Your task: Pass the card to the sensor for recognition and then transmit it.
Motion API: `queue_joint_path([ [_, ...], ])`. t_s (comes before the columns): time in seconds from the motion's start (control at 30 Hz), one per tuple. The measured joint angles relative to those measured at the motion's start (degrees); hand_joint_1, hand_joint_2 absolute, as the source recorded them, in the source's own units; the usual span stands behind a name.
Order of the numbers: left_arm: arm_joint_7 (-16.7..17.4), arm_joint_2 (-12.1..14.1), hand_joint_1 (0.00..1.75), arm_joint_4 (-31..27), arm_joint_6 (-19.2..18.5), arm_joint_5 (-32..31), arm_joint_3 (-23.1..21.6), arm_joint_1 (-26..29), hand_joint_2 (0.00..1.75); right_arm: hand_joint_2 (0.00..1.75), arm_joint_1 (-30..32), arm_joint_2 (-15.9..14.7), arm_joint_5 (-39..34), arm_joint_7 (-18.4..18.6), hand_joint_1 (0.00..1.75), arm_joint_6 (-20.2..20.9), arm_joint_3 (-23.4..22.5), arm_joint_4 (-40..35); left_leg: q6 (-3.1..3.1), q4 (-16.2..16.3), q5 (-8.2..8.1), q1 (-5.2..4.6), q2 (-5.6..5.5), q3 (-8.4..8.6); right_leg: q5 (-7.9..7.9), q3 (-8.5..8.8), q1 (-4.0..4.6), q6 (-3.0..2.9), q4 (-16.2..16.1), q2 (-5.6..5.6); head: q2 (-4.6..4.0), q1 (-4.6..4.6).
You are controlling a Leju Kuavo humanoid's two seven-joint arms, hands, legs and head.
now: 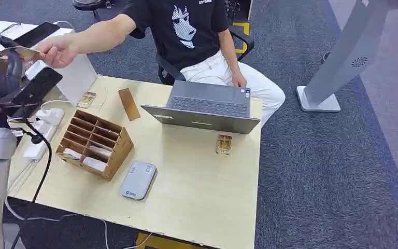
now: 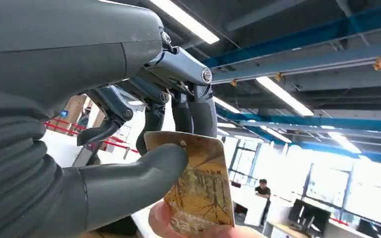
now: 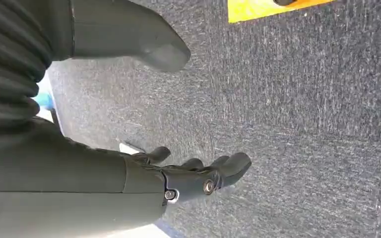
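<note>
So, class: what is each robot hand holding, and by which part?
Left robot hand pinches the card near one end; a person's fingers hold the other. Right robot hand holds nothing.

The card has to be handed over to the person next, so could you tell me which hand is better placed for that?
Left. The left hand pinches the card, and the person's hand already touches its far end. The right hand hangs open over the carpet.

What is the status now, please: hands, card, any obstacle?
Left hand pinches card; a person's hand grips its other end. Right hand open, holding nothing, over carpet. Nothing blocking the handover.
</note>
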Motion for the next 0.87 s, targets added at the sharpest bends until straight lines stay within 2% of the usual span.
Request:
queue_joint_path([
  [0.1,-0.33,-0.31,0.00,1.58,0.79,0.35,0.11,-1.47,1.75,1.75,-0.05,0.00,0.07,0.28,0.00,0.00,0.02,0.00,-0.01,0.00,-0.01,0.00,-0.01,0.00,-0.01,-0.02,0.00,0.00,0.00,-0.01,0.00,0.00],
  [0.27,-1.27,-1.75,0.00,1.86,3.24,1.03,0.13,-0.99,1.75,1.75,-0.17,0.00,0.07,0.39,0.00,0.00,0.02,0.00,-0.01,-0.02,-0.01,0.00,-0.03,-0.03,-0.02,-0.01,0.00,0.00,0.00,-0.04,0.00,0.00],
  [0.47,-4.37,-2.73,0.00,-0.54,8.42,4.90,1.62,4.48,1.75,1.75,-0.13,0.00,-0.11,0.09,0.00,-0.02,0.02,0.00,-0.01,-0.02,-0.01,-0.02,-0.01,-0.01,-0.02,0.01,-0.01,0.00,0.00,-0.01,0.00,-0.02],
  [0.63,-9.34,-3.21,0.00,-6.30,11.13,11.55,5.88,15.21,1.75,1.75,0.01,0.00,-0.70,0.24,0.00,-0.37,-0.04,0.00,-0.01,-0.05,-0.04,-0.02,0.09,-0.01,-0.05,-0.01,-0.01,-0.01,-0.01,0.10,0.00,-0.02],
  [0.7,-13.23,-3.96,0.00,-10.01,13.28,15.01,8.80,21.21,1.75,1.75,0.08,0.02,-1.36,0.17,0.00,-0.70,-0.22,0.02,-0.12,-0.09,-0.13,-0.02,0.12,-0.02,-0.12,-0.01,-0.01,-0.07,-0.02,0.17,0.00,0.00],
  [0.8,-19.38,-6.37,0.00,-16.57,16.57,18.58,12.77,33.12,1.75,1.75,0.31,0.18,-2.56,-0.02,0.00,-1.27,-0.83,0.02,-0.04,-0.10,-0.32,-0.05,0.35,0.10,-0.23,0.03,-0.04,-0.08,-0.03,0.39,0.00,-0.04],
  [0.87,-24.40,-9.45,0.00,-21.25,17.36,21.12,15.72,40.73,1.75,1.75,0.55,0.33,-3.10,-0.11,0.00,-1.81,-1.58,0.02,-0.01,-0.10,-0.39,-0.05,0.34,0.10,-0.33,0.02,-0.04,0.04,-0.08,0.38,-0.02,-0.02],
])
